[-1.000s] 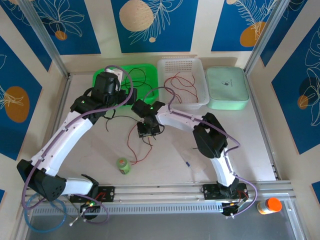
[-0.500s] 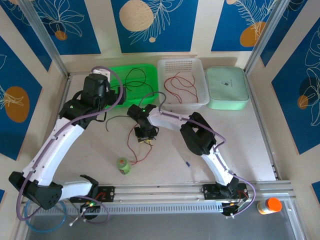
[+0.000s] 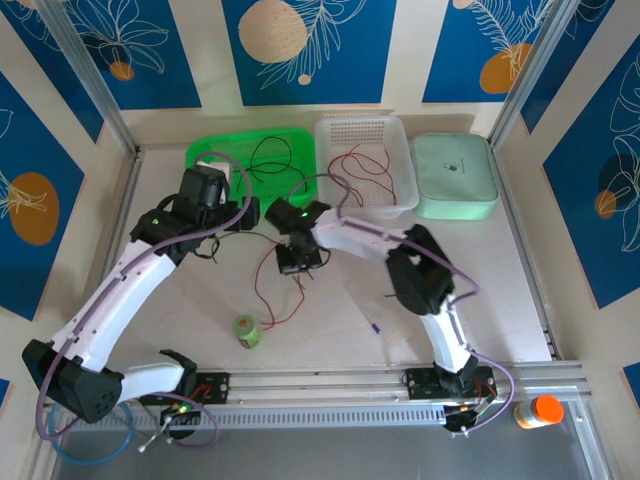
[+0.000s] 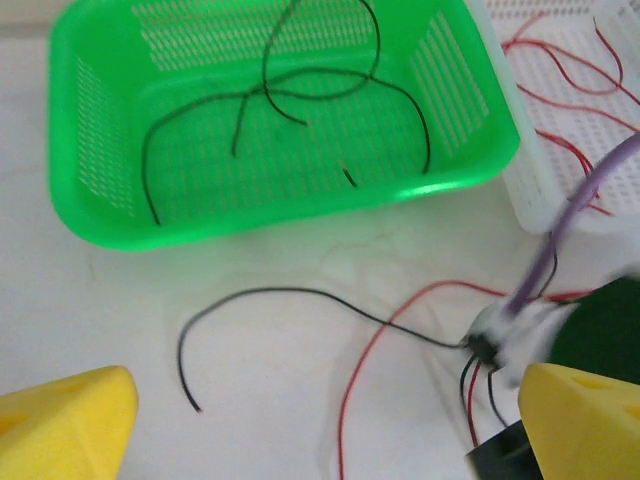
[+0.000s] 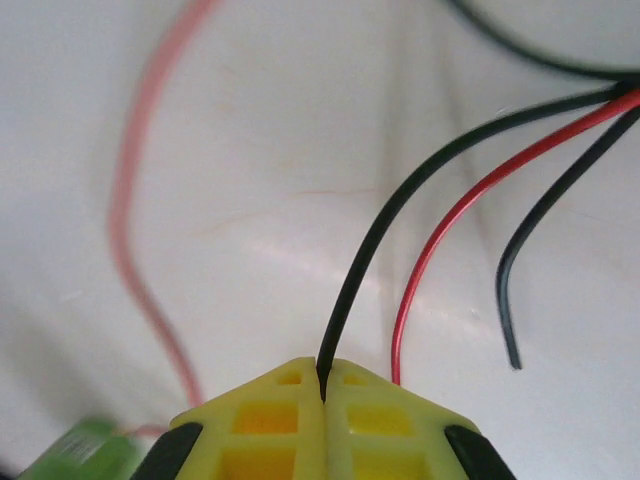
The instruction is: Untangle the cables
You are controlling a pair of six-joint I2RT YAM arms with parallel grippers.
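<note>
the cables (image 4: 385,323) lie tangled, red and black, on the surface (image 3: 340,300) just in front of the green basket (image 4: 300,205). the right gripper (image 5: 323,378) is pinched tight on one black wire (image 5: 400,215); the red wire (image 5: 440,250) beside it seems loose. the left gripper (image 4: 325,400) hovers spread wide, holding nothing.

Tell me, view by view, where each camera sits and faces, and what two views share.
Top external: above and behind the arms, looking down on the table; left arm and right arm show, bases at the bottom.
Left wrist: on the left arm, aimed forward-down at the green basket holding black cables; left claw open, yellow fingertips at the bottom corners.
Right wrist: low over the table, right claw shut on a black cable.
Shared: top and left wrist both show the green basket and white basket.
</note>
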